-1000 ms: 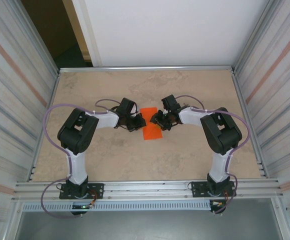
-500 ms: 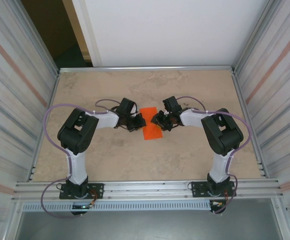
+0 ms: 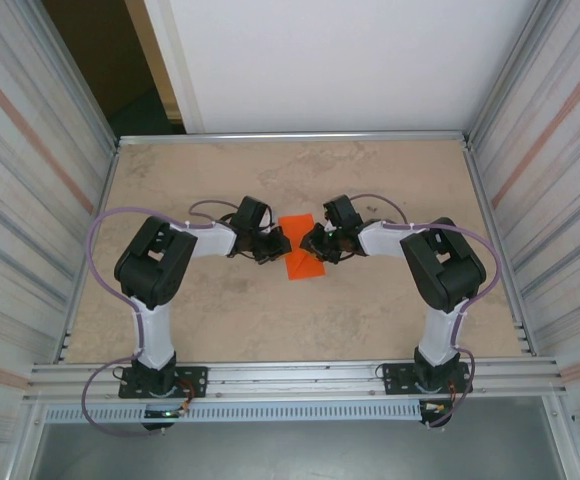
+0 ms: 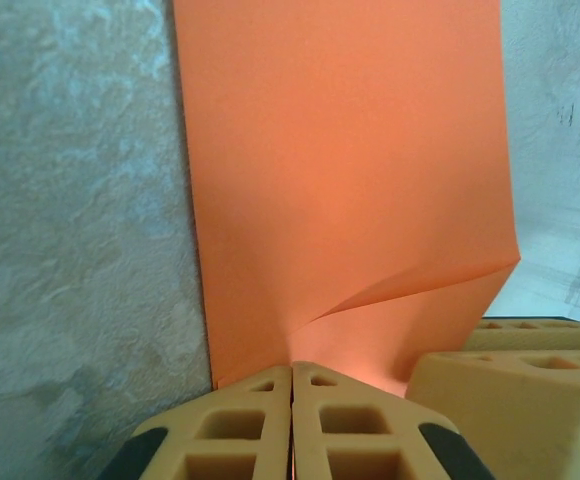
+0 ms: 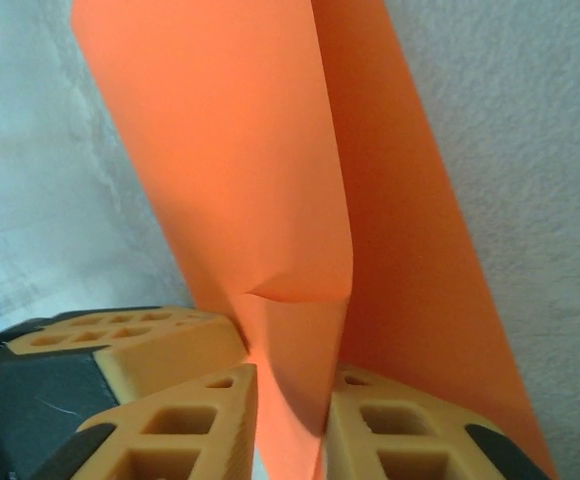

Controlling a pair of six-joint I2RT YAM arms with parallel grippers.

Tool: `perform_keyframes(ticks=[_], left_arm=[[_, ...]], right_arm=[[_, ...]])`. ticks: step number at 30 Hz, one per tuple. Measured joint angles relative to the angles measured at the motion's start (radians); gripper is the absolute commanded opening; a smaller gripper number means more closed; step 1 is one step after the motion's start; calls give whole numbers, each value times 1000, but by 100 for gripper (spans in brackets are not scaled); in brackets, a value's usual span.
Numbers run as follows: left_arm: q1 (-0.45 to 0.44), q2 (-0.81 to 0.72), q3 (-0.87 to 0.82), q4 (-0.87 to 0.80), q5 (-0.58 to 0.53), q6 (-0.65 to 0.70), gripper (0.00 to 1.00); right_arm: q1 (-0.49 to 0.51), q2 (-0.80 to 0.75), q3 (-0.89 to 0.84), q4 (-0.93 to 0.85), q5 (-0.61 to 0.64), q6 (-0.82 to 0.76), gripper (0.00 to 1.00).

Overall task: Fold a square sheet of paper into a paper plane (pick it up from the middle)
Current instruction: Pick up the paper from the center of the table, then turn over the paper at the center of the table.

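- The beige, stone-patterned table (image 3: 220, 320) carries everything. Ribbed metal panels (image 3: 30, 200) stand along its left and right sides.
- The left arm (image 3: 155, 265) rises from the table's near edge on the left and bends in toward the table's middle. The right arm (image 3: 442, 265) mirrors it from the near edge on the right.
- The orange sheet of paper (image 3: 301, 258) lies near the table's middle. From above it looks like a tall, narrow rectangle, slightly tilted. Most of it rests flat on the table, but the part between the two grippers is lifted and creased.
- The left gripper (image 4: 291, 372) is at the table's middle, at the sheet's left edge. Its tan fingers (image 4: 240, 425) are pressed together, pinching a raised pucker of that edge.
- The right gripper (image 5: 292, 378) is also at the table's middle, at the sheet's right side and just beside the left gripper. Its fingers (image 5: 400, 425) stand a little apart, with an upturned flap of the sheet filling the gap. I cannot tell whether they are clamping the flap.
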Motion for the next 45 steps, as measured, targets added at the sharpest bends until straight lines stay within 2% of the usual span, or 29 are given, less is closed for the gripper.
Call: perform_keyframes(ticks=[10,14,17,20,24,29,32,37,40,45], left_arm=[[12,-7,0,-16,7,1,6],[27,-31,0,-58,3,4,10],[57,-96,-9,-81,-1,9,17],[98,-209,-35,-86,0,11,28],[143,-358,-93,-40,18,6,62],[149,-451,-143,49,82,-14,84],[148,-458,-154,141,135,-65,91],[124,-415,-150,325,229,-177,92],[92,-388,-108,340,256,-198,90],[73,-385,-56,360,277,-213,81]], right_arm=[[0,-3,-3,10,0,-60,6],[0,-5,-3,14,-2,-69,4],[0,-27,-3,14,1,-83,4],[-6,-86,-3,19,-1,-91,4],[-40,-189,-3,65,-33,-92,3],[-124,-277,3,147,-128,-82,3],[-169,-282,14,207,-199,-56,4],[-188,-282,16,293,-300,10,4],[-188,-282,19,346,-346,52,5],[-189,-282,19,404,-389,97,5]])
